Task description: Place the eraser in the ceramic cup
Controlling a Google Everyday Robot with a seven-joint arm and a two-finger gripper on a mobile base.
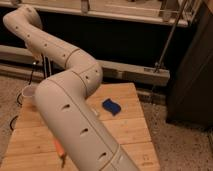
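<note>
Blue wavy eraser [111, 106] lies flat mid wooden table [131, 131], well apart from small white ceramic cup [28, 93] at left. Gripper [37, 52] seemingly hangs above cup, state can't tell. Eraser likely light, soft, grippy; pinch across its narrow sides.

A pale wooden bench [131, 131] stands on a speckled floor [172, 145]. On it a blue eraser [111, 106] lies toward the far right, a white ceramic cup [28, 93] stands at the far left edge, and an orange stick-like thing [59, 148] lies front left. The pincer [41, 59] hangs above the cup's corner
</note>
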